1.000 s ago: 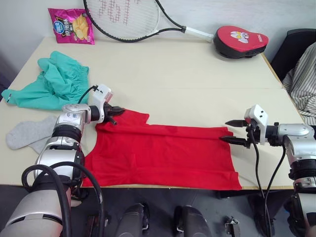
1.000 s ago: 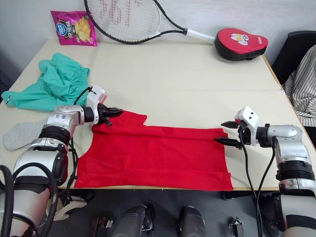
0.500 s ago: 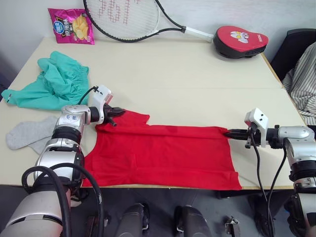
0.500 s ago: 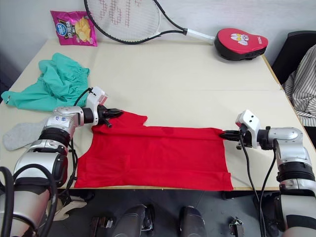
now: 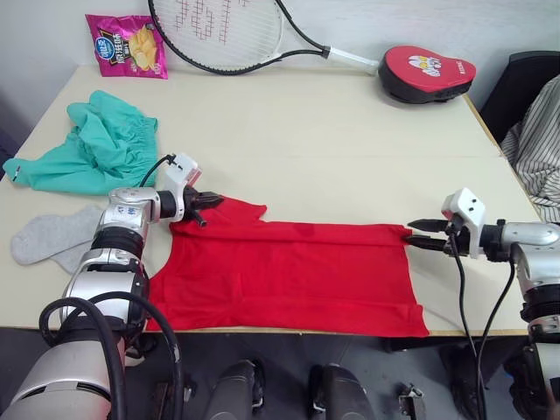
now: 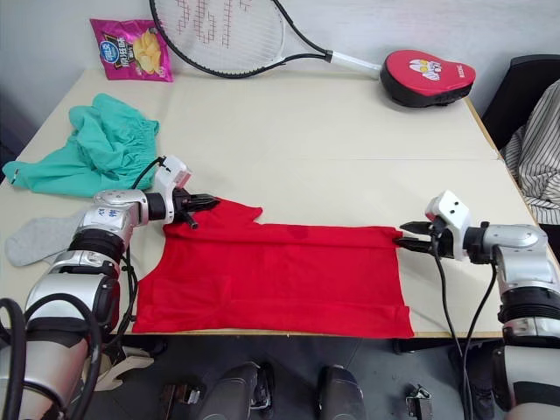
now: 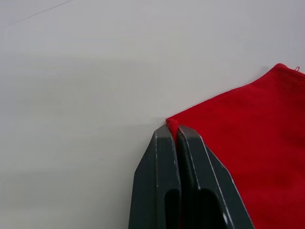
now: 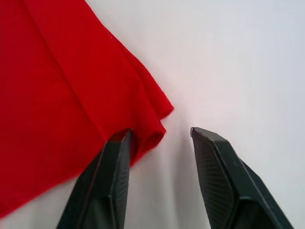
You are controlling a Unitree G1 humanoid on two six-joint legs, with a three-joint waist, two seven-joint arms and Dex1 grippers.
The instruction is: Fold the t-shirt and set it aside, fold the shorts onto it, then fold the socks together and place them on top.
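The bright red short-sleeved cloth t-shirt [image 5: 289, 276] lies spread flat along the near edge of the pale beige worktop [image 5: 350, 131]. The left tool [image 7: 174, 131] is clenched on a far corner of the red cloth, a sliver of fabric pinched between its black fingers. The right tool [image 8: 159, 136] is released, its jaws parted at the opposite far corner of the shirt, one finger touching the folded hem and the other on bare worktop.

The main risk, as I judge it, is an uneven grasp. If the right tool closes where it stands, it may catch only the top layer of the doubled hem, or slip off the corner altogether, and the fold would then drag crooked. With the left side already pinched, any lift by that arm alone would skew the shirt. The near hem also lies right at the worktop's edge, so a pull could slide cloth over it.

The teal-green soft cloth shorts [image 5: 96, 144] lie bunched at the far left, with the light grey ankle socks [image 5: 52, 238] just nearer.

A pink crisp packet [image 5: 127, 44] bears print I cannot make out. The strings of the black-framed racket [image 5: 219, 31] carry a red pattern, and the red padded case [image 5: 427, 72] shows a white motif and small white lettering, too small to read.
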